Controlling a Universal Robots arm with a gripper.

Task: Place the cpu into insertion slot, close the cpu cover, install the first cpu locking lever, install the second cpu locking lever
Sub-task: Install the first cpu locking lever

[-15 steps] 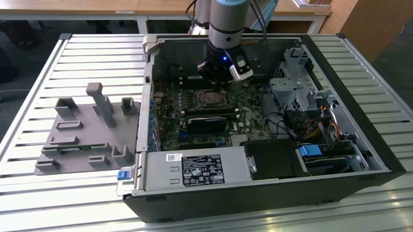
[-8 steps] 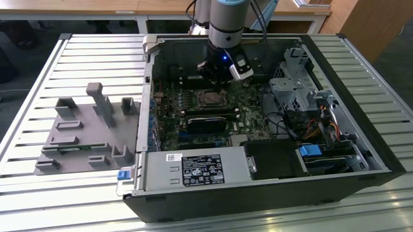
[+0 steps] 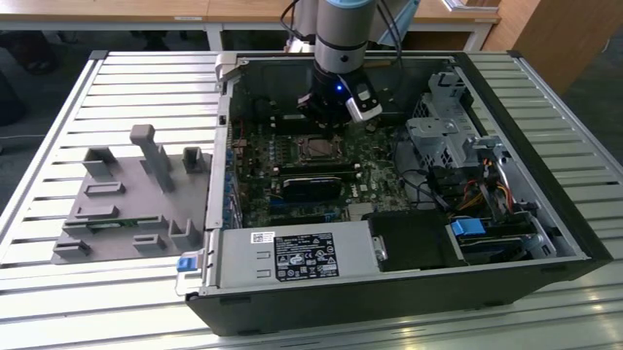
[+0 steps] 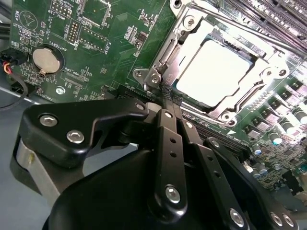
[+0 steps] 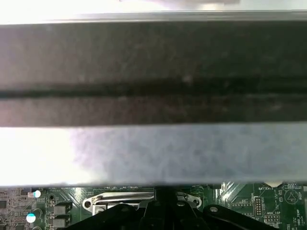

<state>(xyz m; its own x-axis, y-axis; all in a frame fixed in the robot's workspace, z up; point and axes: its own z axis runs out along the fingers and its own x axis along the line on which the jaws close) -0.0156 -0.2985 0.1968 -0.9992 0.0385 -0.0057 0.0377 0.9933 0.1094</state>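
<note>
Black gripper fingers are seen pressed together, clenched on nothing, their tips just beside the corner of the cpu cover. At two o'clock from the tips, the cpu is seated in the insertion slot, framed by the lowered cover, amid the green motherboard.

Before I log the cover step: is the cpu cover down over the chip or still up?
Down. In the second wrist view the cpu cover lies flat around the cpu, whose top shows through its window.
</note>
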